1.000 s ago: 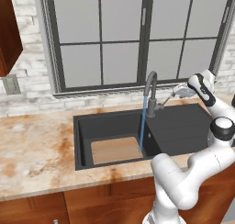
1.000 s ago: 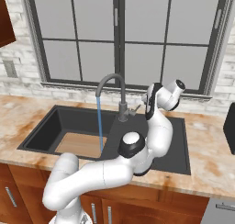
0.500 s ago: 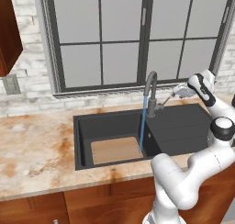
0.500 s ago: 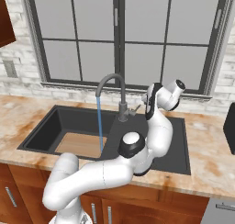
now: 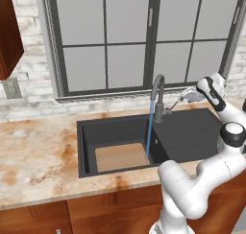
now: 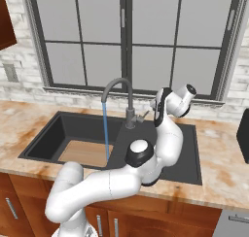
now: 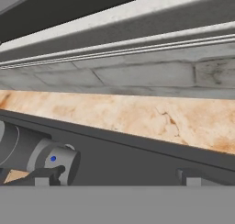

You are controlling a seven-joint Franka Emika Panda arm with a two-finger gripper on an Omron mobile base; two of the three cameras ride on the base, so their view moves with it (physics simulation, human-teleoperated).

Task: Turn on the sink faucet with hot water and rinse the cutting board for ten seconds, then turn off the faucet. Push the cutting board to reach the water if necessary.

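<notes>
In the hand view, the two light grey fingers (image 7: 43,176) rise at the bottom edge, set well apart and holding nothing. The left one rests against the thick grey side lever of the sink faucet (image 7: 39,156) at lower left, beside its small blue dot; the right one stands over the dark sink (image 7: 137,156). Past the sink rim runs the marbled surface (image 7: 137,115), then the brick wall.

In the left base view, the gripper (image 5: 185,95) sits right of centre, just right of the faucet's side lever. The water (image 5: 149,127) drops as a blue stream from the spout into the basin at centre. In the basin lies the cutting board (image 5: 120,156), flat on the bottom, the stream landing at its right edge.
</notes>
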